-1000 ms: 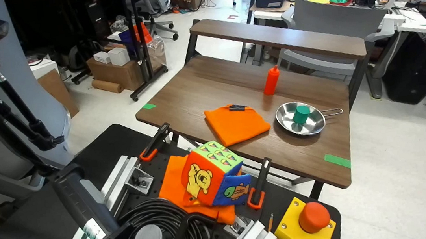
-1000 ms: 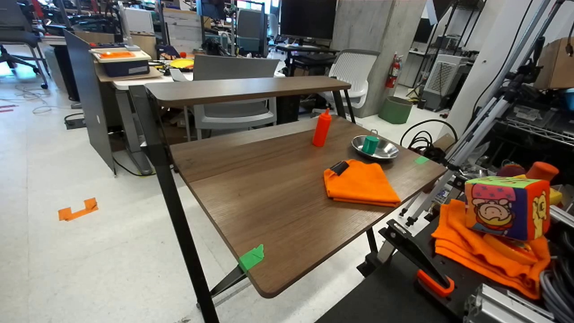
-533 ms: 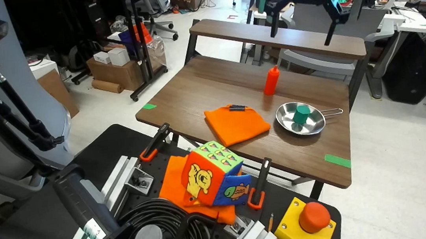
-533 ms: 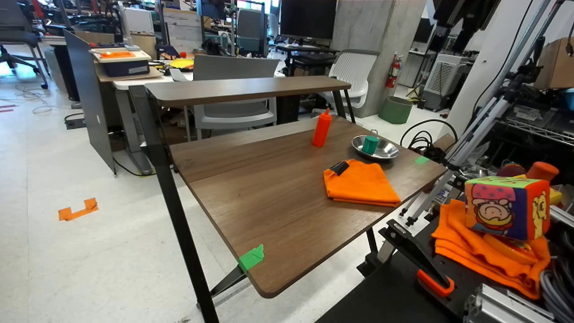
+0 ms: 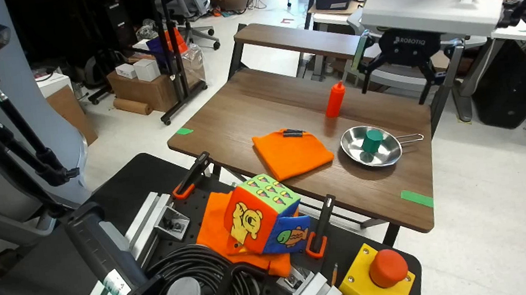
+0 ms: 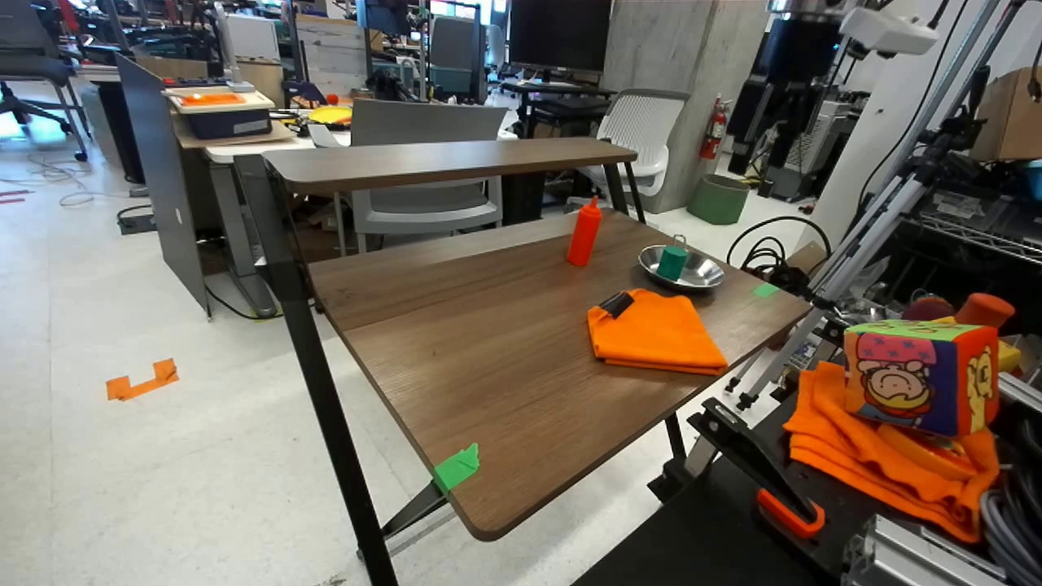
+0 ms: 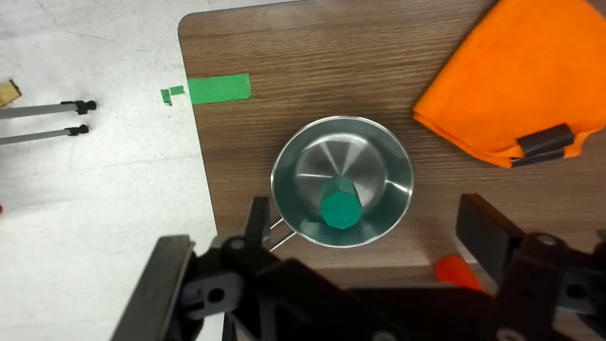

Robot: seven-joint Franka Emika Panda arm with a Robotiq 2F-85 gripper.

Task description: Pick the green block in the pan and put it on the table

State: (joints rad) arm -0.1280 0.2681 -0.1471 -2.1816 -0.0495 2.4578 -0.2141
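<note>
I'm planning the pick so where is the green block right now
In an exterior view, the green block sits inside the metal pan toward the right of the table, with the folded orange cloth to the pan's left.

Floor (image 5: 507, 190) v. bright, pan (image 7: 343, 154) w/ glints, tool (image 7: 364, 208) blurry in wrist view.

Looks like robotics lab, part office. Has robot gripper (image 5: 394, 94) at far right, red button (image 5: 388, 267) on yellow box (image 5: 360, 276) near right, coiled cable (image 5: 191, 257) left of box. Also shows tripod (image 6: 904, 195) right; far off, office chair (image 6: 639, 130), black screen (image 6: 559, 32), fire extinguisher (image 6: 714, 130) by concrete pillar (image 6: 651, 57).
</note>
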